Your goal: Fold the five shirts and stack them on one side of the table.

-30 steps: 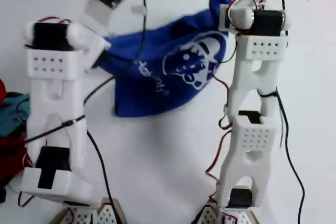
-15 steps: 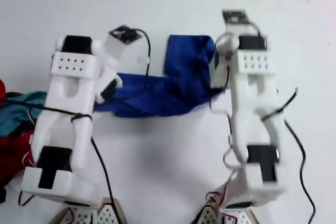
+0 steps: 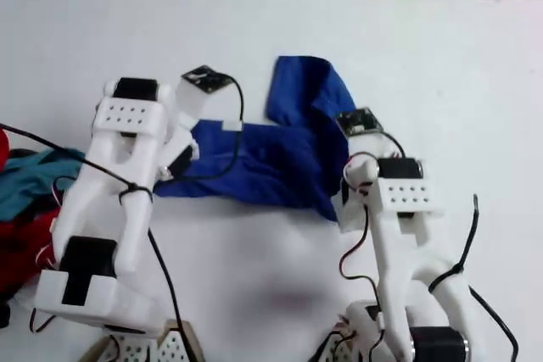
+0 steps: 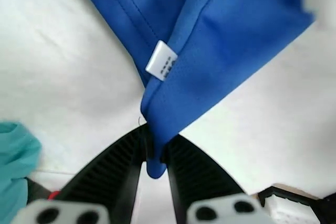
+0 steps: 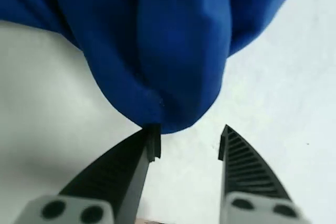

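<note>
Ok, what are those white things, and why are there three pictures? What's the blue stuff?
Those white things are two robot arms at a white table. One picture looks down from above; the other two come from little cameras on each arm's wrist. The blue thing is a shirt lying on the table, with a pile of teal and red clothes at the edge. The left arm pinches the shirt's edge with its fingers shut. The right arm has its fingers open, right by the shirt's other end.
</note>
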